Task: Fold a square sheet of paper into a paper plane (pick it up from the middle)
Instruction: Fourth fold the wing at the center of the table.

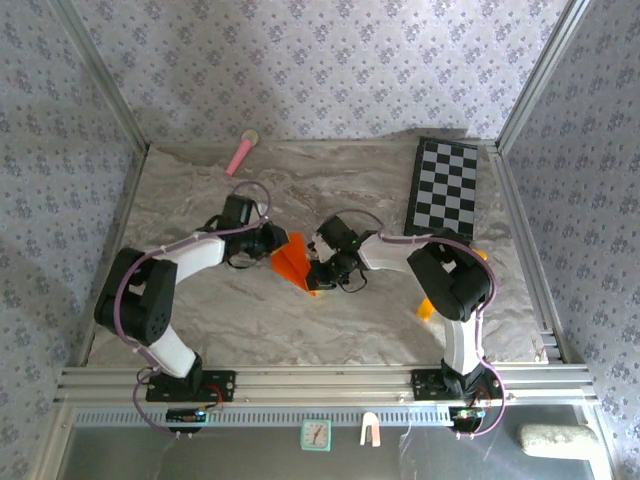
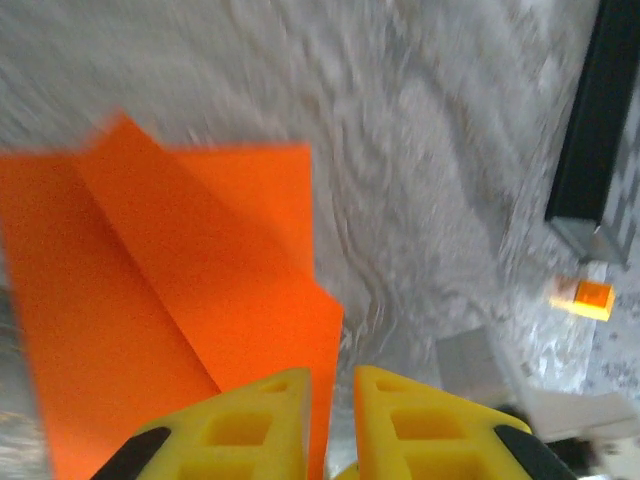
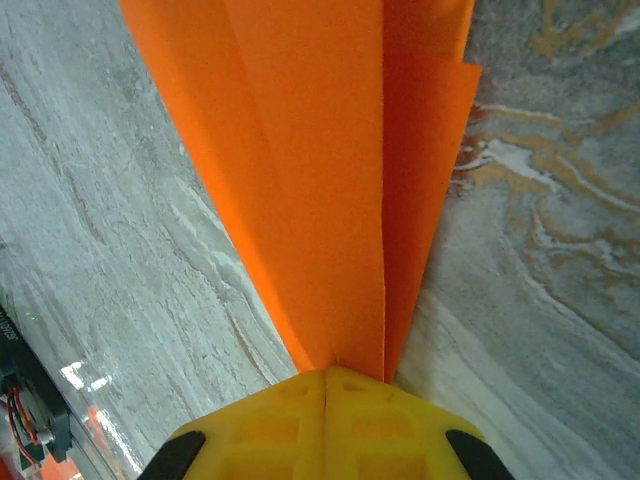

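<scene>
Both hands (image 1: 272, 243) (image 1: 320, 268) on paper plane (image 1: 293, 262).

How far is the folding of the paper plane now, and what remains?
Done: the orange paper plane already has long creases and layered flaps, narrowing to a point. In hand: the right hand is shut on its narrow end, while the left hand, slightly apart, is at its other edge. Left: probably final wing folds and setting it down.

paper plane (image 1: 293, 262) between both arms; checkerboard (image 1: 443, 186) far right behind
</scene>
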Available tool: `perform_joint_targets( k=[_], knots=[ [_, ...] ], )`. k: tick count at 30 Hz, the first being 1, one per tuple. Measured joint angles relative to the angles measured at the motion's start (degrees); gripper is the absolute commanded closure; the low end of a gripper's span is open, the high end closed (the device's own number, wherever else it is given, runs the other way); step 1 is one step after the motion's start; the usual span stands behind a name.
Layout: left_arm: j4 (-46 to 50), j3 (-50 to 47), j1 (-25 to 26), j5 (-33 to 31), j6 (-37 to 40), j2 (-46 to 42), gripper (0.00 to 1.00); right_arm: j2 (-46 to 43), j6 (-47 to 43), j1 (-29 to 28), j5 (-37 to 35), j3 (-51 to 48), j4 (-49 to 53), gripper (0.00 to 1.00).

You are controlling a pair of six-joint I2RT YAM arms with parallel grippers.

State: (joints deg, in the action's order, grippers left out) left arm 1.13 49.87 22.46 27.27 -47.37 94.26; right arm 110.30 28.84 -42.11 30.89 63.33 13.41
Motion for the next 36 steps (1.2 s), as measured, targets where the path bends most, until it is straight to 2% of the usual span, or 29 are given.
perform_joint_targets(
  k=[10,22,36],
  knots=[
    [-0.7,0.5,1.6,-1.6,-1.6,8.0,0.84,0.0,-0.9,0.1,0.0,0.1,0.3,0.97],
    [8.3,6.5,3.4,-7.9,-1.1,10.1,0.87,-0.3,-1.5,-0.4,-0.1,-0.5,0.1,0.96],
    [10.8,8.1,3.8,-8.3,-1.1,10.5,0.86,-5.9,-1.1,-1.2,-0.3,-8.1,-1.6,0.94]
  ],
)
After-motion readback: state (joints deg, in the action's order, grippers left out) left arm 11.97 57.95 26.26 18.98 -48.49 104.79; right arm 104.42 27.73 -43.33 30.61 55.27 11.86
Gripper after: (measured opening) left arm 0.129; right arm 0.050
